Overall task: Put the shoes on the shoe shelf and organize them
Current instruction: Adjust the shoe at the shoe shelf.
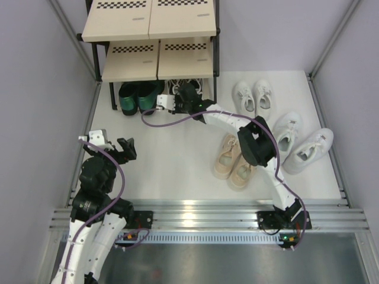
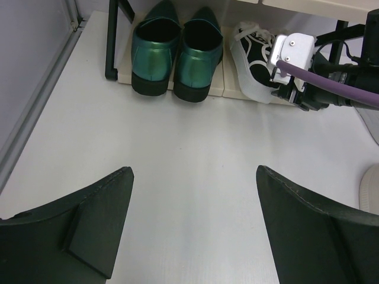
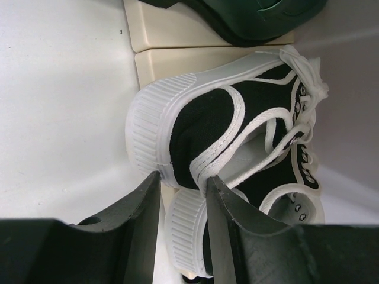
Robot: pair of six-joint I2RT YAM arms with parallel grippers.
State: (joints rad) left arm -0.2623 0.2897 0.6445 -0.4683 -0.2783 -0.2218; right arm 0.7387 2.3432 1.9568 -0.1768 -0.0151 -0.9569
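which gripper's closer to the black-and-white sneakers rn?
Right. The right gripper pinches one heel of the black-and-white sneakers on the shoe shelf, bottom tier; the left gripper hangs open over the table, short of them.

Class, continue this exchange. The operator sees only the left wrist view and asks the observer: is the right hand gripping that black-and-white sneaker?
Observer: Yes, the right hand pinches one black-and-white sneaker by its heel rim.
Operator: Which shoes lie off the shelf?
Observer: Three pairs: beige sneakers, small white sneakers, larger white sneakers.
Operator: And the upper tiers?
Observer: What shows of the shoe shelf up there carries no shoes.
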